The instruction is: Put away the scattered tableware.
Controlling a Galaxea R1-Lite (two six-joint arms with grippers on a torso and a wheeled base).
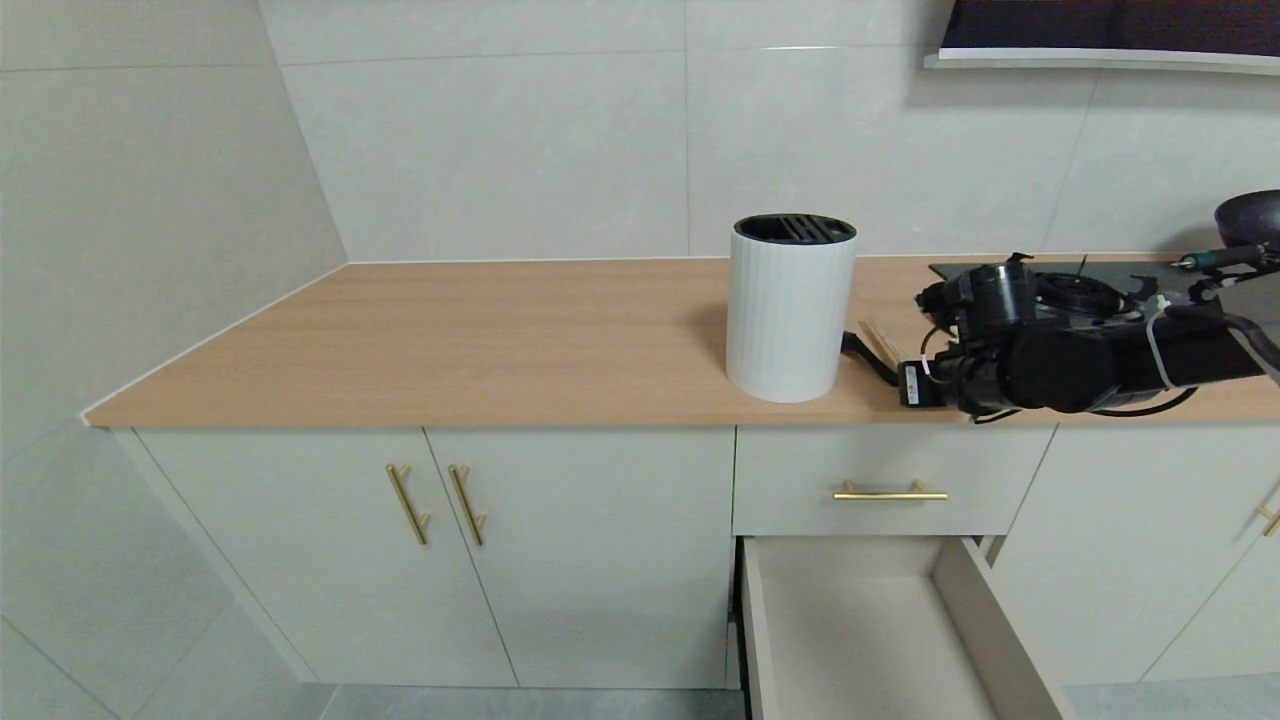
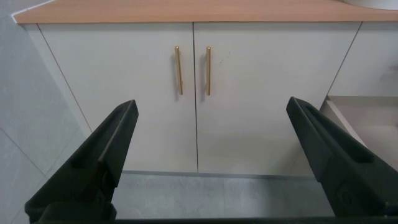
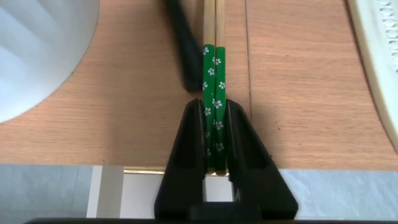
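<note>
A long wooden counter (image 1: 500,340) runs along the tiled wall, above pale cabinet doors (image 1: 330,540) with gold handles. Below the counter's right part a lower drawer (image 1: 850,620) stands pulled out, bare inside, under a shut drawer (image 1: 890,480); it seems to be left open as a place for the tableware to go. On the counter near its front edge stands a tall white ribbed holder (image 1: 790,310) with a black slotted top, which could equally serve as the place for long utensils. The left gripper (image 2: 210,106) hangs low in front of the cabinet doors, its fingers spread wide with nothing between them, apparently parked out of the way. The right gripper (image 3: 215,109) reaches in over the counter's front edge, just beside the holder, and is clenched on a pair of chopsticks (image 3: 214,74). Its fingers pinch the green flower-patterned ends from either side, so the two sticks lie pressed together and parallel, while their plain wooden lengths rest flat on the counter, pointing away from the edge. Gripping at the ends looks chosen so the sticks can be lifted as one bundle. A dark slim handle (image 3: 180,50) lies on the counter just beside the chopsticks, on the holder's side, and is not gripped.
</note>
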